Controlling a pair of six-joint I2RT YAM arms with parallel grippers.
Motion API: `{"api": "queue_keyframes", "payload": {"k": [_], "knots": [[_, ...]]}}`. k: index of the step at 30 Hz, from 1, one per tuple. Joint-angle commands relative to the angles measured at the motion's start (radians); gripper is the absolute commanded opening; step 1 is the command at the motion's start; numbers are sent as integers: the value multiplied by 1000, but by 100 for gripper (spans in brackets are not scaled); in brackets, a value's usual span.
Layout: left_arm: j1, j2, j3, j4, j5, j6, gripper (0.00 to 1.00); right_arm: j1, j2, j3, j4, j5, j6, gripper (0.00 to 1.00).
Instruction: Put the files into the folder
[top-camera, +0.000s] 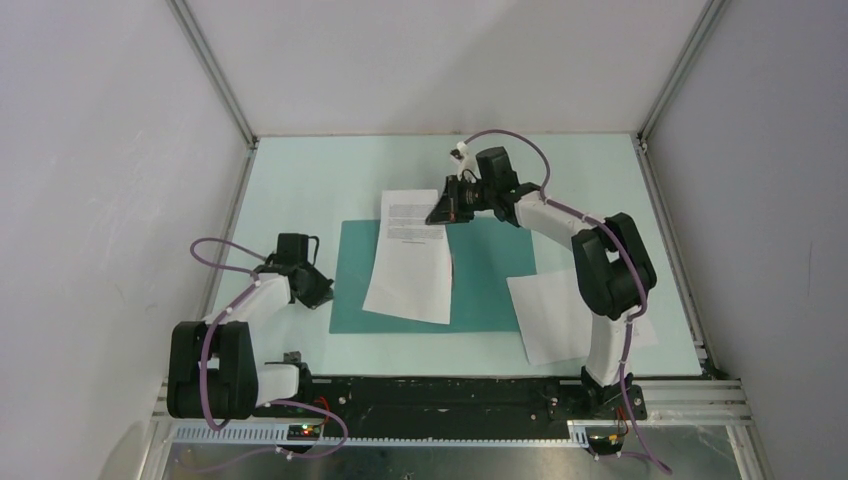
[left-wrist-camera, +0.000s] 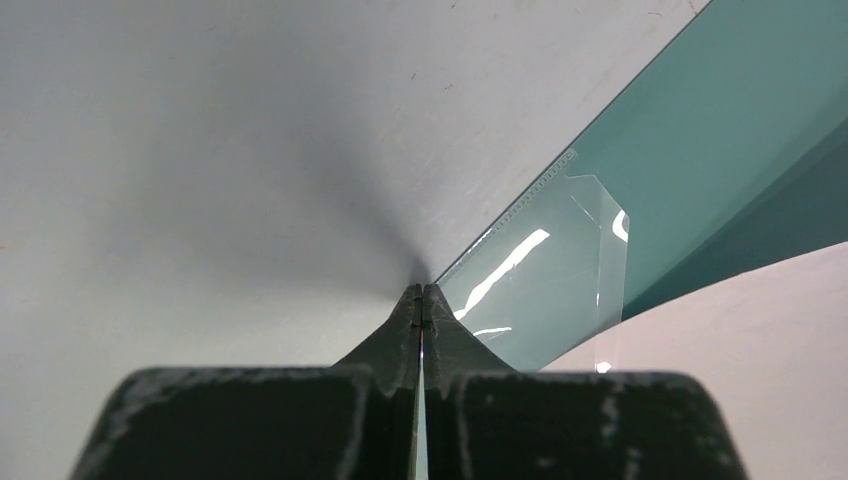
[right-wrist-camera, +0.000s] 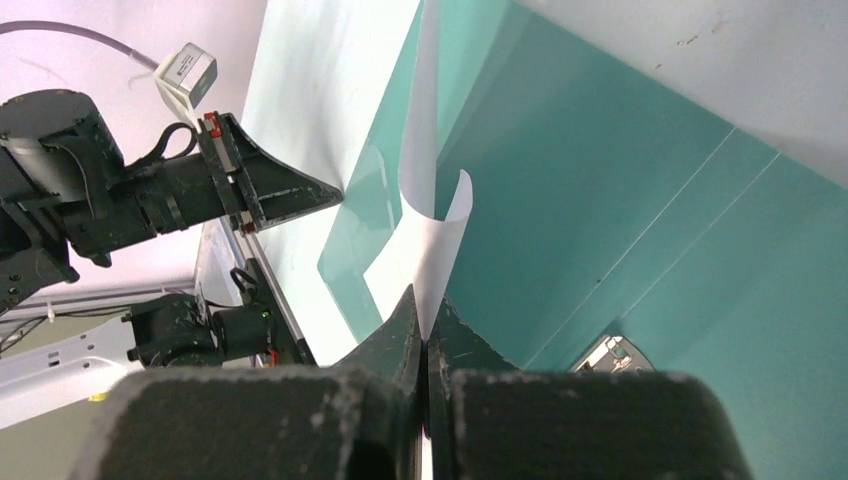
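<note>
Soft, even light fills the top view. The pale mint tabletop (top-camera: 300, 170) and the grey walls are bright, with only faint shadows beneath the arms.

In the left wrist view a dark, fuzzy shadow fans out ahead of the closed black fingertips of the left gripper (left-wrist-camera: 421, 292) and fades upward. Just right of those fingertips, white glare streaks lie on the clear glossy flap (left-wrist-camera: 540, 280) of the thin teal-green folder (left-wrist-camera: 720, 130). The finger bodies nearest the lens are blurred.

In the right wrist view the white paper sheet (right-wrist-camera: 432, 250), pinched in the right gripper (right-wrist-camera: 421, 310), is brightly lit. The background far left of the fingers is washed out to pinkish white.
</note>
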Motion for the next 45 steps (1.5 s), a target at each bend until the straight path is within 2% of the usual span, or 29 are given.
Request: {"api": "queue_keyframes", "payload": {"k": [1, 13, 45], "knots": [[7, 35, -16, -25, -25, -1, 0, 16, 42, 12, 94, 13, 46, 0], [7, 39, -14, -25, -21, 5, 0, 78, 146, 140, 47, -3, 39, 0], [7, 46, -8, -25, -14, 17, 0, 126, 295, 301, 45, -81, 44, 0]]}}
